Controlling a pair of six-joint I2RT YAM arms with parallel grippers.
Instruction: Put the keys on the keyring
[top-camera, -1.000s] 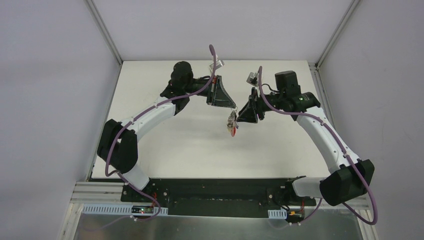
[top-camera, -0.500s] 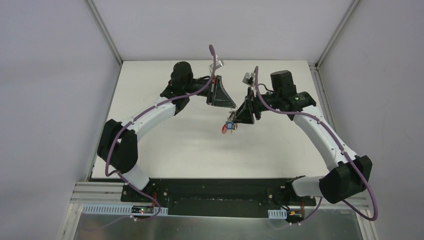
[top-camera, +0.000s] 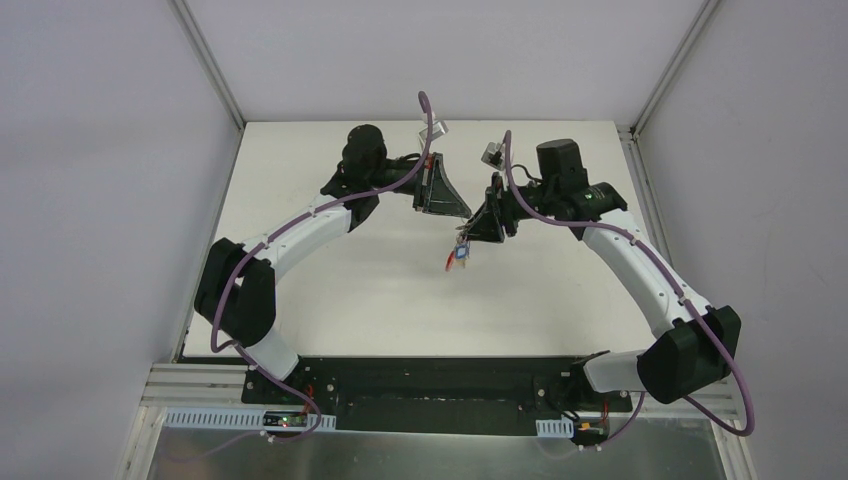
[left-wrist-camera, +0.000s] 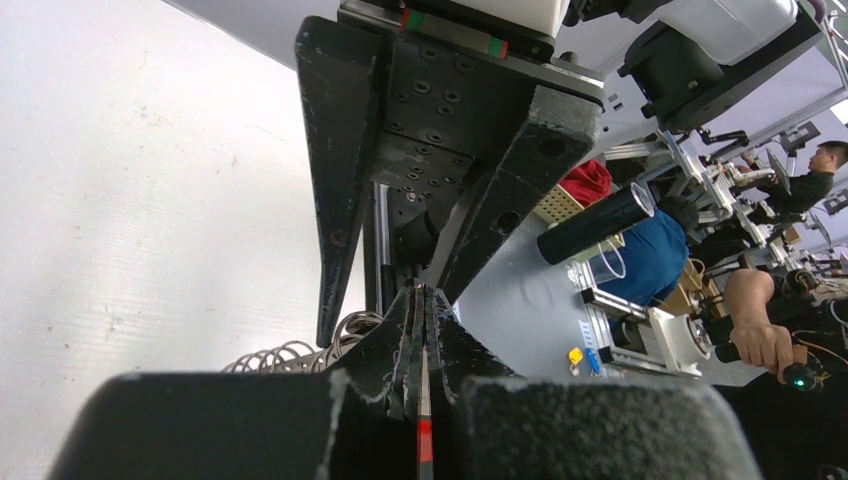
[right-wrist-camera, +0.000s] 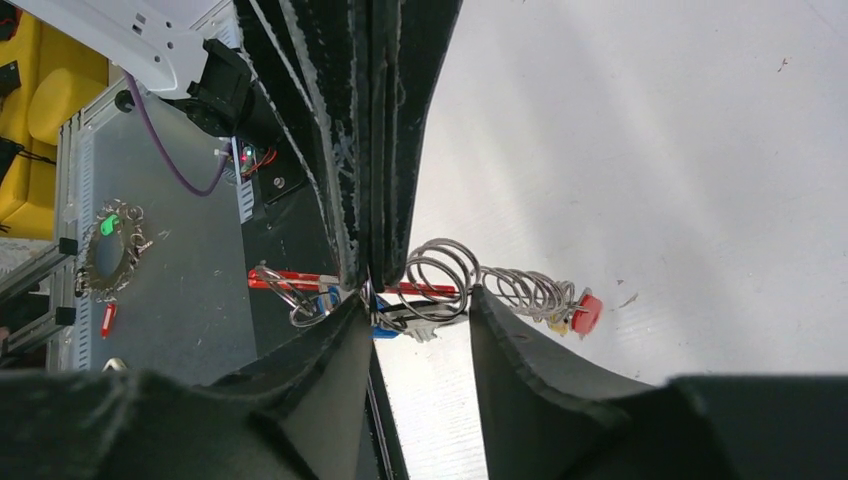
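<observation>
One thin silver key (left-wrist-camera: 424, 400), red-banded, is pinched in the closed, foam-faced left gripper (top-camera: 465, 213). Coiled-wire, red-barred keyring (right-wrist-camera: 440, 270), carrying small plastic-capped keys (right-wrist-camera: 585, 312), is clamped by the left gripper over the matte white table (top-camera: 350, 280); grey walls (top-camera: 120, 150) surround it.

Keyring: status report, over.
Right tool closing on keyring, keys dangling. Left tool shut on a thin silver-red piece, tip close to the right's. Nothing seen in the way.
</observation>
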